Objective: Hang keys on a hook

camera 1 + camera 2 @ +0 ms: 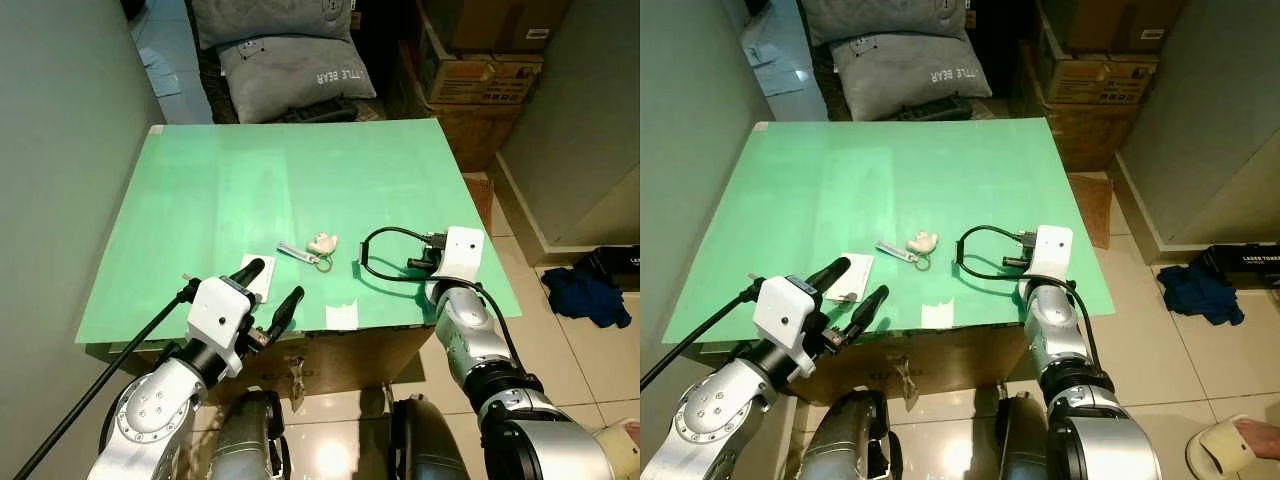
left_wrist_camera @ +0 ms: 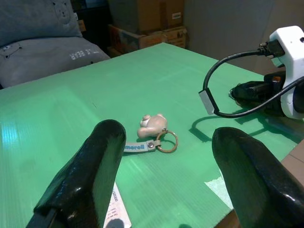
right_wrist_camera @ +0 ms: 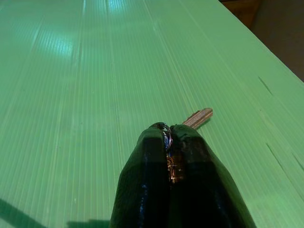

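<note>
Green corrugated board (image 1: 270, 190) covers your work surface, which sits on a cardboard box base on a glossy tiled floor (image 1: 545, 320); beyond its far edge lie two grey cushions (image 1: 290, 65), with stacked cardboard cartons (image 1: 480, 70) to the right and a dark blue cloth (image 1: 590, 295) on the tiles. Item one, your right gripper (image 3: 168, 142): it rests low on the board near the right front edge, fingers pressed together on a small metal ring with a key (image 3: 199, 116) lying flat on the green surface just past the fingertips; the ring is partly hidden between the pads, so how it joins the key is hard to make out. Item two, your left gripper (image 1: 272, 285): it hovers at the front left edge of the board, its fingers (image 2: 90, 166) spread wide and holding nothing. Item three, a keyring (image 2: 147, 133): it lies flat near the middle front of the board, between your two grippers, made up of a cream bear-shaped charm, a grey strap tag and a round ring. Item four, a white paper slip (image 1: 262, 282) lies beside the left gripper, and a white tape patch (image 1: 342, 316) sits at the front edge. Item five, a black cable (image 1: 385, 250) loops over the board beside your right wrist.
</note>
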{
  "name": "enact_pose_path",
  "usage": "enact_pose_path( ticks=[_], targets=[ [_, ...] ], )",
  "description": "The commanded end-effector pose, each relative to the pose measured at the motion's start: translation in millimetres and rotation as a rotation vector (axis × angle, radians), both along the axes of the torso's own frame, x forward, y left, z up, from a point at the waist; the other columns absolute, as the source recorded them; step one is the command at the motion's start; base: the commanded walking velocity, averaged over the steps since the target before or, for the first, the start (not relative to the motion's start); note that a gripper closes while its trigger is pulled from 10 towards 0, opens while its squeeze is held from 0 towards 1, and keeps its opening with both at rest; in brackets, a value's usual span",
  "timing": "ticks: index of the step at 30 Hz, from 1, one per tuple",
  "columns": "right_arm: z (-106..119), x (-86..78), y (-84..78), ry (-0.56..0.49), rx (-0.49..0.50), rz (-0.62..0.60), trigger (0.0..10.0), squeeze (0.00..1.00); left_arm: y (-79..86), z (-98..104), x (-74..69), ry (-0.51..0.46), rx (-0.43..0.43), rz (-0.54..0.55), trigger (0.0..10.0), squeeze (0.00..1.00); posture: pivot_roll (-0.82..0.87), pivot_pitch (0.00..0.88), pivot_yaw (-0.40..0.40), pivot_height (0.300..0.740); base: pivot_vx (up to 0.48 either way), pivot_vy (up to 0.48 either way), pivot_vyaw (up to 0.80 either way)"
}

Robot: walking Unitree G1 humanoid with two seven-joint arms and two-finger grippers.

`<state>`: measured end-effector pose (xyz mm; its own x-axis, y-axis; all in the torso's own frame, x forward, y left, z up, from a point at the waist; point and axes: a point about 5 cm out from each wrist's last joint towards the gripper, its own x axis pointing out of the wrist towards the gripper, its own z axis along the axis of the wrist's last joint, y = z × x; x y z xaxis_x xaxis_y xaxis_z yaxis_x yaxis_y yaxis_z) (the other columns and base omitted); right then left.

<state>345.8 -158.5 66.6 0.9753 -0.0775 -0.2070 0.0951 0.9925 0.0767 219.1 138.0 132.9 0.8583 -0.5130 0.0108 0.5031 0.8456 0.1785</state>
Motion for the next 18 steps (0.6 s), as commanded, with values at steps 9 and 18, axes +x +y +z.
enact_pose_path(
  ticks=[9, 18],
  targets=[
    [-2, -5.4, 1.5, -0.031, -0.017, 0.018, 0.0, 0.00, -2.4, 0, 1.2, 0.000, 0.002, -0.004, 10.0, 0.00, 0.14, 0.199, 0.024, 0.646, 0.000, 0.000, 0.00],
    [29, 1.7, 16.6, -0.202, -0.051, 0.078, 0.0, 0.00, -2.5, 0, 4.3, -0.003, -0.001, -0.004, 10.0, 0.00, 0.13, 0.191, 0.024, 0.646, 0.000, 0.000, 0.00]
  ],
)
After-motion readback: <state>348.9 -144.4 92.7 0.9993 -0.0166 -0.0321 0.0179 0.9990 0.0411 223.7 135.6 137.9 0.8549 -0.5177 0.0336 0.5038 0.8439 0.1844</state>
